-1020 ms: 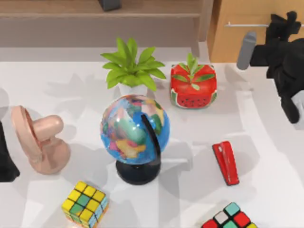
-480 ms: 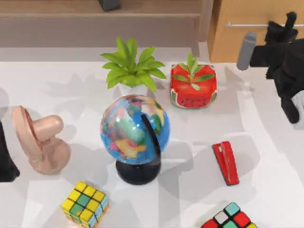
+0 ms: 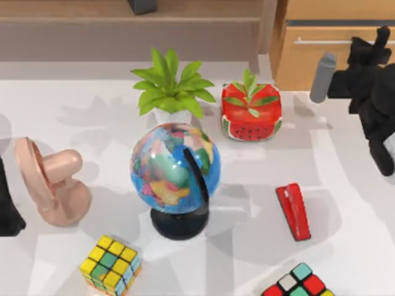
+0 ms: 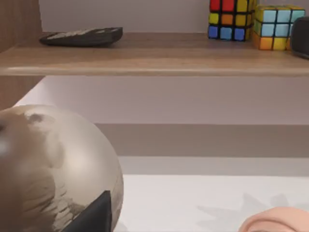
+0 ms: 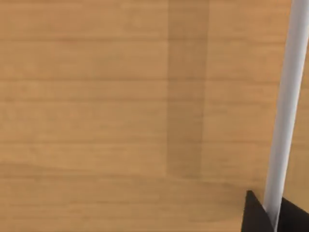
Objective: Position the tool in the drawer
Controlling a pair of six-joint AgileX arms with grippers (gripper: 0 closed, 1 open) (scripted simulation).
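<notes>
One red stapler (image 3: 293,211) lying on desk (image 3: 345,246), near right. Right gripper (image 5: 272,212) clamped on drawer (image 3: 308,61) handle (image 5: 285,111), far right. Left arm parked left edge.

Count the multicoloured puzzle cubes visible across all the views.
4: one multicoloured puzzle cube at the table's front left, one at the front edge towards the right, and two on the wooden shelf. Others may be hidden.
</notes>
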